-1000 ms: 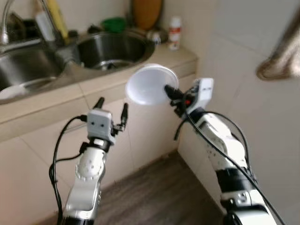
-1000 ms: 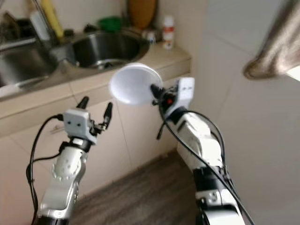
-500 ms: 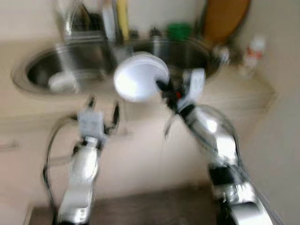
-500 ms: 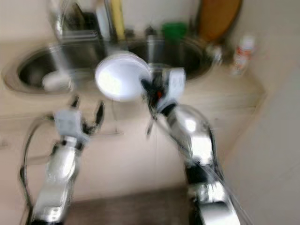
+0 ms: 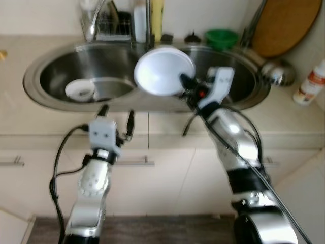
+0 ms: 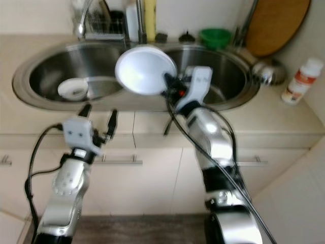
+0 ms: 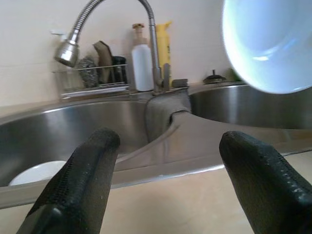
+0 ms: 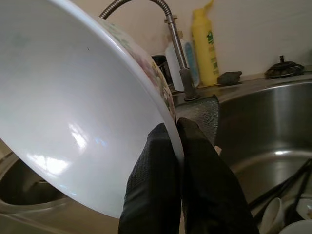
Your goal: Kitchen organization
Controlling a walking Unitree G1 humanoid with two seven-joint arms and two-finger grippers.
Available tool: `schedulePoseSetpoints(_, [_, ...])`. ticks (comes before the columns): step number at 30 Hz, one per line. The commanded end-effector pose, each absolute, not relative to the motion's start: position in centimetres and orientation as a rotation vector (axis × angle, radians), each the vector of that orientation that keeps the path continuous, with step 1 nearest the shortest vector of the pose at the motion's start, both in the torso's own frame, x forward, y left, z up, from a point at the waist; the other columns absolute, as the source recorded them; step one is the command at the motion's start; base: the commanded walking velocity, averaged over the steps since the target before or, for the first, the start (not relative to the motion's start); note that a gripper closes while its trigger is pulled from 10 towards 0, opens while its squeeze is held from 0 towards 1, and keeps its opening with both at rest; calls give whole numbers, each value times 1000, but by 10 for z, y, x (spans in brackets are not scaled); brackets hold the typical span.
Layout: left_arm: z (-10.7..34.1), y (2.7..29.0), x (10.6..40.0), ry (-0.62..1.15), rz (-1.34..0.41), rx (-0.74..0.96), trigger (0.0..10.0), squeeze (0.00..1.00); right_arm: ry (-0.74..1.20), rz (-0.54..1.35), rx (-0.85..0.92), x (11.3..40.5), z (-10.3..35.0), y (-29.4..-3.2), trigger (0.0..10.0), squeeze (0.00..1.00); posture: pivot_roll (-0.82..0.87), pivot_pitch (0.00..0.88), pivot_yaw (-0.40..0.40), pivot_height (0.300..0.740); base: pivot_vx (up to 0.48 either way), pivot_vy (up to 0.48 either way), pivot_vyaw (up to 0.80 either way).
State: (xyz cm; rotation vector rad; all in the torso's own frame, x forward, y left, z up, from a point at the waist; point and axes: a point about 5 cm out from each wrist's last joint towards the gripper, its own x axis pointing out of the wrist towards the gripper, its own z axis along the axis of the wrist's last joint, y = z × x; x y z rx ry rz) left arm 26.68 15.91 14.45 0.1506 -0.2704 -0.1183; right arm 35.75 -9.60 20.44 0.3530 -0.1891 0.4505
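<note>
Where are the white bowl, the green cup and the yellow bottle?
white bowl (image 5: 162,71), left eye view, inner face.
green cup (image 5: 221,38), left eye view, its rim.
yellow bottle (image 8: 204,46), right wrist view, its body.

head eyes look down on the double sink; both wrist views face its faucet closely.

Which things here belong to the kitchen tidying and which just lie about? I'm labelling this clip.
In the job:
white bowl, pinched by its rim in the right gripper
double sink

Lying about:
yellow bottle
green bowl
wooden board
white bottle
</note>
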Motion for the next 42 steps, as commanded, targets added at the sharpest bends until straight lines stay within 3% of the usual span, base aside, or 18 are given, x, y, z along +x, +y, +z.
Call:
schedulePoseSetpoints(1, [147,159,266,-288,-120,151,10000,0,-220,449,343,361,214,-92,10000,0,27,0,-36,740,247,0,0])
schedulePoseSetpoints(19, [161,161,265,-368,-105,135,10000,0,-202,389,342,366,209,-97,10000,0,28,0,-33,740,260,0,0])
schedulePoseSetpoints(39, [183,154,261,-483,-138,104,10000,0,-172,369,360,370,204,-100,10000,0,28,0,-34,740,0,0,0])
schedulePoseSetpoints(42, [183,154,261,-487,-141,105,10000,0,-138,298,346,375,199,-107,10000,0,29,0,-35,740,0,0,0])
